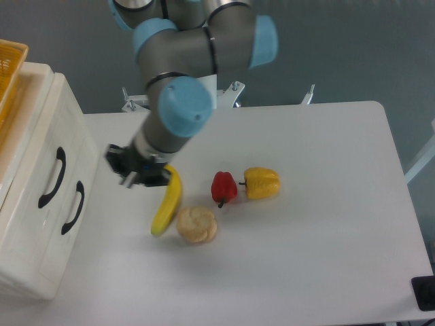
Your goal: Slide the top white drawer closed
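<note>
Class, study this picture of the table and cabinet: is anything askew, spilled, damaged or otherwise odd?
Nothing stands out. The top white drawer sits about flush with the lower drawer front, both handles intact. The banana, bread roll, red pepper and yellow pepper lie whole on the table. The hand hangs clear of the cabinet.

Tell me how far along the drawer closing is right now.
Done, as far as it shows: the top white drawer sits with its front level with the lower drawer front. In hand: nothing; the gripper is away from the handle, over the table beside the banana. Left: apparently nothing, perhaps retracting the arm.
</note>
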Controlling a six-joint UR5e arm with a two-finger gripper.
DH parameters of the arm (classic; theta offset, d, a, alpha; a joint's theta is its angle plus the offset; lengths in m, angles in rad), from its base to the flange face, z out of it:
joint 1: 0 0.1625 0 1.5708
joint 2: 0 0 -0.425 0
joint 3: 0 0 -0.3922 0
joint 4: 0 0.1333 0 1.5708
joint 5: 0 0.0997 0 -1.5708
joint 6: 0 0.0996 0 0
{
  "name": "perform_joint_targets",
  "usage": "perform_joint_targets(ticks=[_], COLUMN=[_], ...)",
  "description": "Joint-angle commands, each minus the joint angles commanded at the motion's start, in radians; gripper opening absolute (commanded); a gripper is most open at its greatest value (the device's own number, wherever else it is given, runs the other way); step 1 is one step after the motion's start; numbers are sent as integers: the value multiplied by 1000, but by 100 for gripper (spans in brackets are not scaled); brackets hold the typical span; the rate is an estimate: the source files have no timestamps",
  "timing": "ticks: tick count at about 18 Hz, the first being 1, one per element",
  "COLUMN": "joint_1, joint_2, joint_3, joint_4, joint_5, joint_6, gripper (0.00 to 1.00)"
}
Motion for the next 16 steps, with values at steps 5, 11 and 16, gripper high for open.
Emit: perform_joint_targets(ticks=[5,11,16], joint_1=[126,242,270], joint_2=[-31,-83,-103], joint_3=[-2,-2,-2], joint_4=[100,181,200], joint_5=[2,2,23], joint_6=[101,219,255], gripper=[44,55,100])
